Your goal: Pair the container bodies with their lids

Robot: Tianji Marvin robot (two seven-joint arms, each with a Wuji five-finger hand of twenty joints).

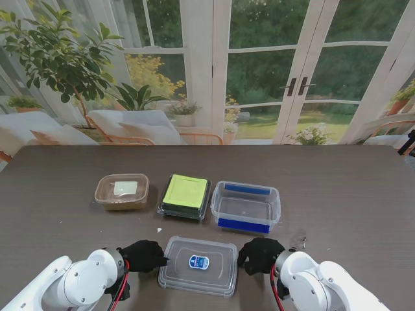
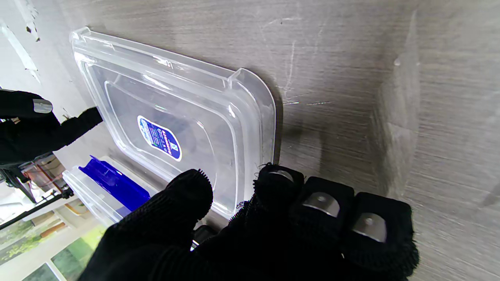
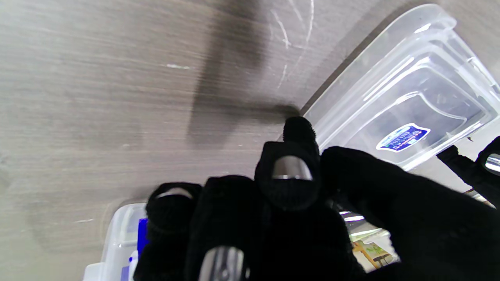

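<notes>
Three containers (image 1: 245, 206) behind clear lid (image 1: 199, 264); fingers (image 2: 273, 187) (curled) grip lid.

— What can you not see well?
— My right hand (image 3: 297, 218) is blurred in its wrist view and hides part of the blue-clipped container (image 3: 121, 242), which the edge also cuts.
— And the left?
— My left hand (image 2: 273, 226) covers one corner of the clear lid (image 2: 172, 117).

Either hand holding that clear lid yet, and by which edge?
Both grip it. The left hand and right hand hold the short ends of the clear lid, lying flat.
</notes>
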